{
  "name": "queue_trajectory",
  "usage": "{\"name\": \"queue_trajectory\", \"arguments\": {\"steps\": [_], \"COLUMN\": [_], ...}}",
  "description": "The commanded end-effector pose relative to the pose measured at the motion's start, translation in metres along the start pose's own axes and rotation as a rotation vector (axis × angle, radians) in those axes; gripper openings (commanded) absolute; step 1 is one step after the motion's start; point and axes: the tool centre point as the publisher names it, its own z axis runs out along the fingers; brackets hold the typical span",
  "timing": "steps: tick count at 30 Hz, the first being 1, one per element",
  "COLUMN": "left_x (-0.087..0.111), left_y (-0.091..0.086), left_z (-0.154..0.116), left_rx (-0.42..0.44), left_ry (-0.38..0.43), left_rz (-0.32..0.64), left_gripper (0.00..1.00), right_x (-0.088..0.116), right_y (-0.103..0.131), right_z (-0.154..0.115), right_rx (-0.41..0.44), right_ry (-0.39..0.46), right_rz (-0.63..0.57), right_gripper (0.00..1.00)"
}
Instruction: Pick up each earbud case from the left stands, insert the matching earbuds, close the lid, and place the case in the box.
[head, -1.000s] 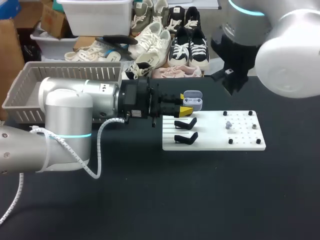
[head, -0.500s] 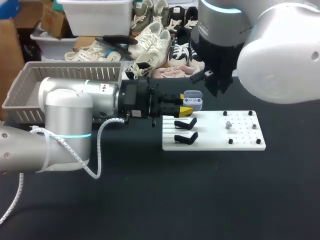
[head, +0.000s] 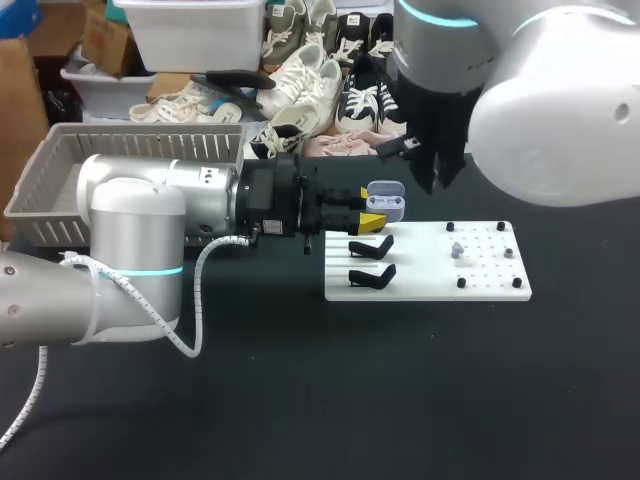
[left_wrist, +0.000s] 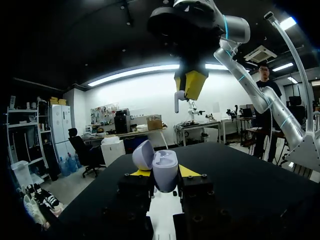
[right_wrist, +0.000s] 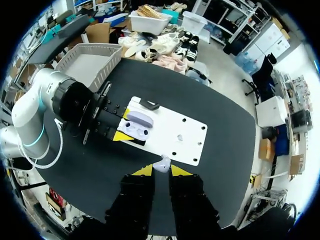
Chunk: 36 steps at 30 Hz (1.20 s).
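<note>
Left gripper (head: 362, 208): clenched on the open lavender plastic earbud case (head: 386, 201), lid up, held over the left end of the white perforated board (head: 480, 270), near two black stands (head: 372, 246). Right gripper (right_wrist: 161, 170): high above the board, pinching a small white earbud (right_wrist: 162, 164).

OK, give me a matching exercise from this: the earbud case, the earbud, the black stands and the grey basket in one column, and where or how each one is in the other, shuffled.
Things:
1. earbud case
2. earbud
3. black stands
4. grey basket

Places or states:
A. between the tips of the right gripper
B. empty, on the white board
C. lid open, held in the left gripper
D. far left in the head view, apart from the white board

Pairs: 1-C, 2-A, 3-B, 4-D.
</note>
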Motion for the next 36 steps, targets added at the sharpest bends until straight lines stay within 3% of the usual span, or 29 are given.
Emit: {"name": "queue_trajectory", "arguments": {"steps": [1, 5, 7, 25, 31, 36], "left_x": [0.0, 0.0, 0.0, 0.0, 0.0, 0.0], "left_y": [0.0, 0.0, 0.0, 0.0, 0.0, 0.0], "left_z": [0.0, 0.0, 0.0, 0.0, 0.0, 0.0], "left_rx": [-0.002, -0.002, -0.002, -0.002, -0.002, -0.002], "left_ry": [-0.001, -0.001, -0.001, -0.001, -0.001, -0.001], "left_rz": [0.001, 0.001, 0.001, 0.001, 0.001, 0.001], "left_gripper": [0.0, 0.0, 0.0, 0.0, 0.0, 0.0], "right_x": [-0.007, -0.002, 0.001, 0.001, -0.014, -0.02], "right_y": [0.009, 0.012, 0.013, 0.013, 0.018, 0.026], "right_z": [-0.001, -0.001, -0.004, -0.004, -0.005, -0.008], "right_rx": [0.1, 0.15, 0.127, 0.127, 0.118, 0.057], "right_ry": [0.083, 0.088, 0.098, 0.098, 0.126, 0.134], "right_rz": [0.333, 0.405, 0.425, 0.425, 0.674, 0.735], "right_gripper": [0.0, 0.0, 0.0, 0.0, 0.0, 0.0]}}
